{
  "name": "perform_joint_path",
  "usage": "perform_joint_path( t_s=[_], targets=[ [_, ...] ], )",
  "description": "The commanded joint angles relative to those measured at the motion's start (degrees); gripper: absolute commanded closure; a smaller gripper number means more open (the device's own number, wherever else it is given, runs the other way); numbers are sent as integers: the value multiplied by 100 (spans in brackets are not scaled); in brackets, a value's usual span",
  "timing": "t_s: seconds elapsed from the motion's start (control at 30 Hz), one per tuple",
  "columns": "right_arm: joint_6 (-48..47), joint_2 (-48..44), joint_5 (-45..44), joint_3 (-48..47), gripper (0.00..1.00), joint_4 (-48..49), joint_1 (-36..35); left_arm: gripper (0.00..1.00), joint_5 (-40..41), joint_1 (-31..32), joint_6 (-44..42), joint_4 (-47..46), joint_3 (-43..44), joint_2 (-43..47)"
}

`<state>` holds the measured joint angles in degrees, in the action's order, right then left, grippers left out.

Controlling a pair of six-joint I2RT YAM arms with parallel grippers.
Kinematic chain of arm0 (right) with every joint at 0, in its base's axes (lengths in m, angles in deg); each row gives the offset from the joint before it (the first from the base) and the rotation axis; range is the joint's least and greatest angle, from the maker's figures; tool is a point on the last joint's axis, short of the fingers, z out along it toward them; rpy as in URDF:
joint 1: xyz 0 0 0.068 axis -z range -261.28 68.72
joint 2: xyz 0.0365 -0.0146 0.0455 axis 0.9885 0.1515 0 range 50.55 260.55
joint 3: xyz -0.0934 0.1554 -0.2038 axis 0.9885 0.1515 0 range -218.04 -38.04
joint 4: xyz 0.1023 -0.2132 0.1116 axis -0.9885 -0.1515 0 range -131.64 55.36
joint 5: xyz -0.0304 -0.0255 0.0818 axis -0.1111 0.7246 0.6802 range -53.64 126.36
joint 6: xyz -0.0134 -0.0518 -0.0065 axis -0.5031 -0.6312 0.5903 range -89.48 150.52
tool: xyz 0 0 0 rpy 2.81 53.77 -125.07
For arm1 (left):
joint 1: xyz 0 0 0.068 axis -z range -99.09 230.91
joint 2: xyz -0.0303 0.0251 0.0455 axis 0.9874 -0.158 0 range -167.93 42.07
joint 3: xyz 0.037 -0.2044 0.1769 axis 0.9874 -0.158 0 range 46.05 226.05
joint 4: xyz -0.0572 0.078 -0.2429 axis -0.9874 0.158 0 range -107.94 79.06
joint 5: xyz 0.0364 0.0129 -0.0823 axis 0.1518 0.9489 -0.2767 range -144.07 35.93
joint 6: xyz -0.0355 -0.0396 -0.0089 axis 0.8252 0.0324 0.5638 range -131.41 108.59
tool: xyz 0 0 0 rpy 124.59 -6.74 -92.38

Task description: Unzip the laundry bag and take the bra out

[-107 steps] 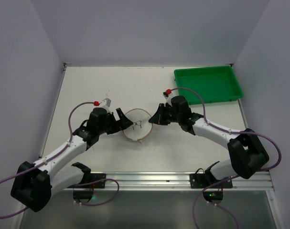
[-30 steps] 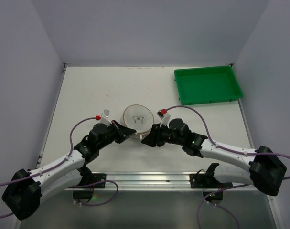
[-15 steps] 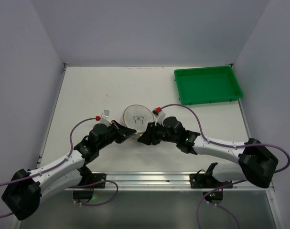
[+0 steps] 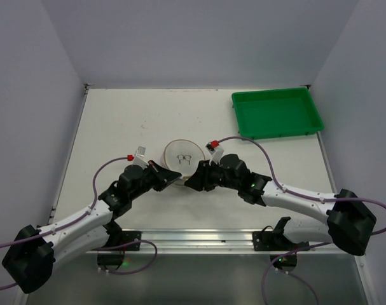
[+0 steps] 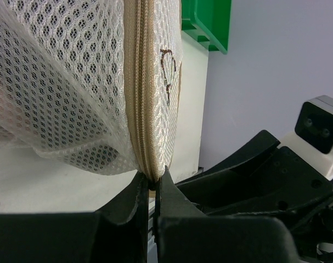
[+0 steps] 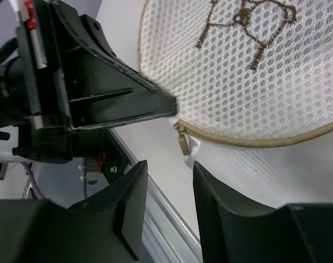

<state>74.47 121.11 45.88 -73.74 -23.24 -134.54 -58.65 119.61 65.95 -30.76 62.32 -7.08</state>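
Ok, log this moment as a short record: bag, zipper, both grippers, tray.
laundry bag: between the two grippers, pictogram face showing from above
zipper: closed where visible
zipper pull: free, just ahead of the right gripper's gap
left gripper: shut, pinching the bag's zipper seam
right gripper: open, holding nothing
green tray: far right, apart from the bag
bra: none seen outside the bag

This is a robotics lab test cell. A plain white worktop (image 4: 116, 121) is boxed in by bare pale-violet walls (image 4: 199, 44) at 9, 12 and 3 o'clock. Two white-and-black robot arms (image 4: 84, 216) are bolted to an aluminium rail (image 4: 199, 238) at 6 o'clock, with purple cables (image 4: 103, 166) looping from them. A green plastic tray (image 4: 275, 114) sits at 2 o'clock.
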Motion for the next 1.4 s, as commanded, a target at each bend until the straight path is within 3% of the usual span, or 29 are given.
perform_joint_path(
  t_s=[0.0,0.7,0.9,1.13,1.37],
  targets=[
    [44,-333,-179,-174,58,-103,-27,100,133,33,-20,-239,8,81],
    [106,713,279,-411,61,759,-27,100,19,33,7,-256,-45,142],
    [53,669,182,-438,61,548,-27,100,88,33,7,-230,-80,160],
    [-43,-51,-274,-77,57,-110,-27,100,159,33,-19,-177,-63,160],
    [-97,-220,-267,-244,61,-121,-27,100,133,33,-28,-186,-45,116]
  ],
)
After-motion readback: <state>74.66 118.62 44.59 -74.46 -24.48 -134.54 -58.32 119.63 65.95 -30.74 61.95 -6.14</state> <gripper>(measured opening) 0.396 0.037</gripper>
